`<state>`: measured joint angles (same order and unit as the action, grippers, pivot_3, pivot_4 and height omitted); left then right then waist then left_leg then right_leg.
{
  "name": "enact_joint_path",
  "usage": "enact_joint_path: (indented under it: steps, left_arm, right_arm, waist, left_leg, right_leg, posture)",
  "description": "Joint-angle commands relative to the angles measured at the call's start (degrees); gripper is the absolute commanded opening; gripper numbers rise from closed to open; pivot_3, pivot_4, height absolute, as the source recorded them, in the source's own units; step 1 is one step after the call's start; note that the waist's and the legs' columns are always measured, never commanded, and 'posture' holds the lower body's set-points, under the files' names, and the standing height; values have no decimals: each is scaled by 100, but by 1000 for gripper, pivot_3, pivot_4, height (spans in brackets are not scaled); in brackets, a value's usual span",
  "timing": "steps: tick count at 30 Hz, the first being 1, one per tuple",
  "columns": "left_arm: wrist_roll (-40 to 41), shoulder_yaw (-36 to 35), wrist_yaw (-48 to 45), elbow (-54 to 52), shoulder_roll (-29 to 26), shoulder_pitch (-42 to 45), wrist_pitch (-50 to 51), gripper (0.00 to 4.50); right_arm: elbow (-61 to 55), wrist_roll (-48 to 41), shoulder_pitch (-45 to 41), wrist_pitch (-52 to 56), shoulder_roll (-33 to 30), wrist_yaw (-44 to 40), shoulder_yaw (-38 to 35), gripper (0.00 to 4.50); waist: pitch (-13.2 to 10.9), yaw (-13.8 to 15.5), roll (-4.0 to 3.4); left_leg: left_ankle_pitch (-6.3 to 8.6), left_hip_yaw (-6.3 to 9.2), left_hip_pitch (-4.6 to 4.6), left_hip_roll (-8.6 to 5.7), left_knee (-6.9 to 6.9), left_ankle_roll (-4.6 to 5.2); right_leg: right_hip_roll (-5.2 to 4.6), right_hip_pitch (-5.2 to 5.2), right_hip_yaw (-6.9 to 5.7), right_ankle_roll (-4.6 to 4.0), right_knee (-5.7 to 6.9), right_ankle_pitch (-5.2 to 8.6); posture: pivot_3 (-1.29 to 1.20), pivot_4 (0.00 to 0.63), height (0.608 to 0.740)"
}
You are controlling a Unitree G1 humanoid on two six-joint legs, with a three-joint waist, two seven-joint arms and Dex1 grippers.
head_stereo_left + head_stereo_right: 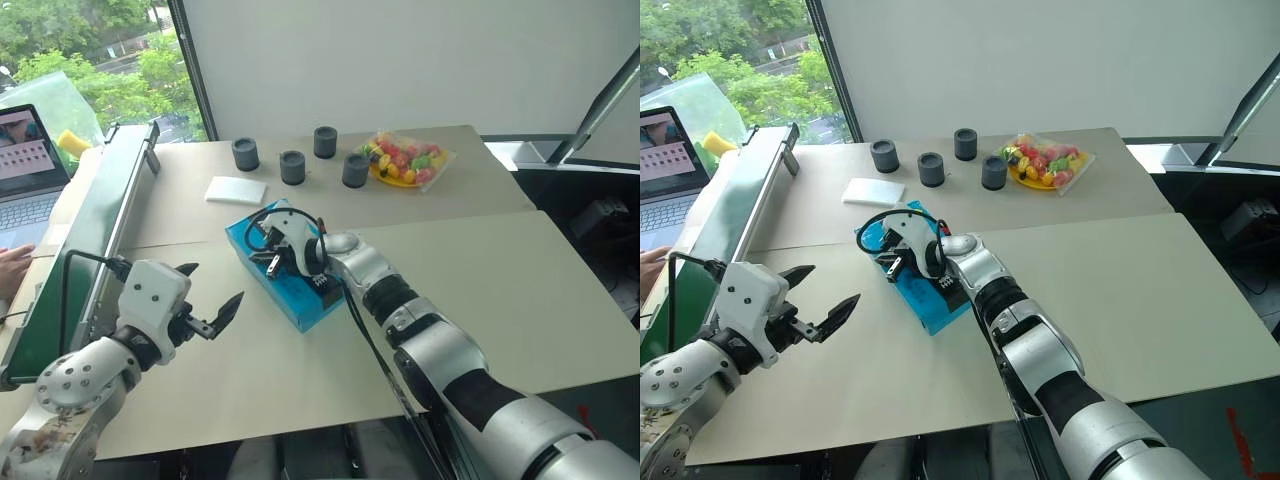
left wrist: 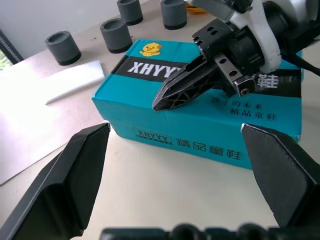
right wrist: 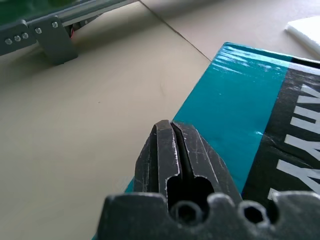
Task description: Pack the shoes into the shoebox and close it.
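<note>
Now your right gripper [image 2: 172, 97], fingers together, seemingly rests on the closed shoebox [image 1: 300, 295]; left gripper [image 1: 212, 297] hovers nearby, fingers apart.

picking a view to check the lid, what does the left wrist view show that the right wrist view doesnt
Left wrist view alone: the open left claw, dark grey cylindrical cups and the turquoise cardboard shoebox's printed side wall. Right wrist view alone: the green-topped metal rail. Both: the shut right claw over the closed lid, the flat white pad and the beige table.
</note>
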<state>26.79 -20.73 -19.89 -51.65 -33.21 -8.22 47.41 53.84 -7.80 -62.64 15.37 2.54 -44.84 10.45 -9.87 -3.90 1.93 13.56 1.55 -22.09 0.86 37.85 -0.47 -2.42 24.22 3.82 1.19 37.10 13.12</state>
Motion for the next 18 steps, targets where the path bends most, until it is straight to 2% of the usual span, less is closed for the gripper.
enact_joint_path:
  steps: [1,6,10,12,18]
  left_arm:
    - [-107,-244,405,12,215,131,-6,4500]
    - [-400,-272,1003,319,718,185,-187,4500]
    - [-627,-341,1555,699,1347,314,-469,4500]
    - [-707,-383,1759,936,1621,374,-618,4500]
    - [-994,-301,1910,1364,1847,417,-1071,4500]
  right_arm:
    - [-1050,-669,-218,553,-359,43,-821,134]
    - [-2699,-1508,193,1916,-1164,411,-1793,134]
    - [-3533,-974,865,2091,-1790,1131,-1689,134]
    - [-3739,-836,1178,2137,-1901,1487,-1716,134]
    - [-3987,-360,1797,1967,-2056,2059,-1544,134]
  waist:
    - [-1,33,1]
    - [-1,109,0]
    - [1,142,4]
    - [1,140,5]
    - [1,79,4]
  left_leg:
    - [0,2,-15,1,0,0]
    - [2,16,-45,1,-1,1]
    - [4,2,-39,0,-4,3]
    - [4,-11,-35,-1,-3,3]
    - [3,-34,-28,-3,-2,4]
  right_leg:
    - [-3,11,-3,1,-2,0]
    - [-16,30,-5,7,-12,2]
    - [-15,20,-6,7,-23,2]
    - [-15,15,-5,7,-21,2]
    - [-2,19,11,6,-8,-1]
  posture:
    - [0,150,731]
    - [0,150,731]
    - [0,150,731]
    - [0,150,731]
    - [0,150,731]
